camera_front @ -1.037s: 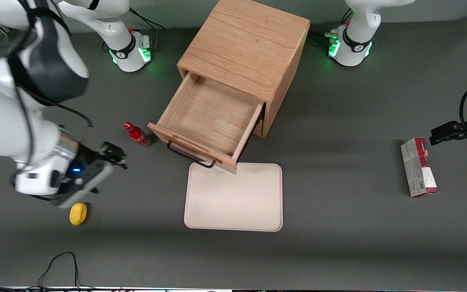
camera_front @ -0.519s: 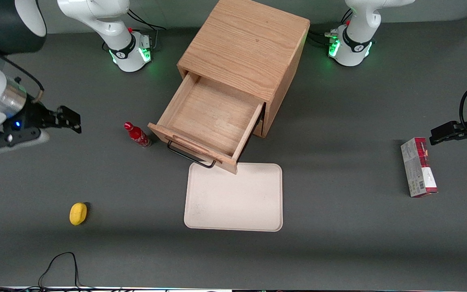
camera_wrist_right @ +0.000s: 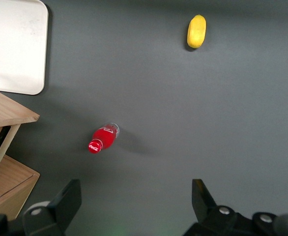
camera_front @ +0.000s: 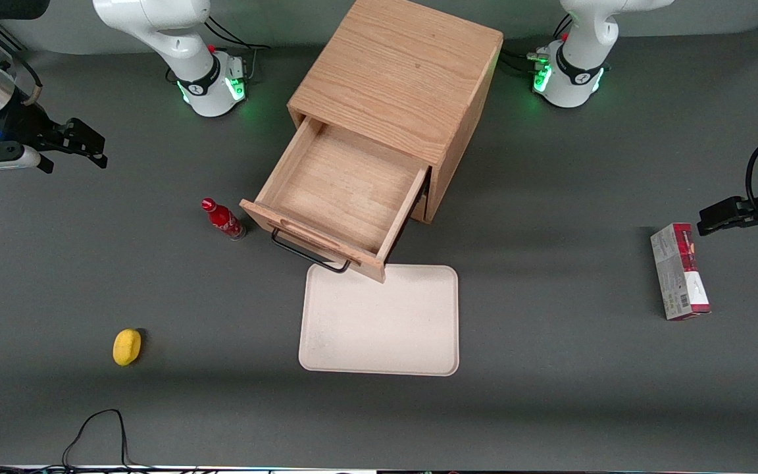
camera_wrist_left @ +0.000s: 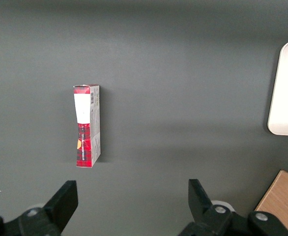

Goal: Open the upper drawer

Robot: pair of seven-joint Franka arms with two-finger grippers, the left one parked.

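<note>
The upper drawer (camera_front: 343, 187) of the oak cabinet (camera_front: 399, 72) stands pulled far out, its light-wood inside bare. Its long black wire handle (camera_front: 310, 253) runs across the front, just above the tray's edge. A corner of the drawer also shows in the right wrist view (camera_wrist_right: 6, 114). My gripper (camera_front: 97, 150) is open and empty, raised over the table far toward the working arm's end, well away from the drawer and its handle. In the right wrist view the gripper (camera_wrist_right: 135, 191) hangs open over bare grey table near the red bottle.
A red bottle (camera_front: 222, 218) stands beside the drawer's front corner, also seen in the right wrist view (camera_wrist_right: 103, 139). A cream tray (camera_front: 379, 319) lies in front of the drawer. A yellow lemon (camera_front: 126, 346) lies nearer the camera. A red-and-white box (camera_front: 679, 271) lies toward the parked arm's end.
My gripper has drawn away from the bottle and drawer, rising and moving farther from the camera toward the working arm's end. The drawer has stayed open and still.
</note>
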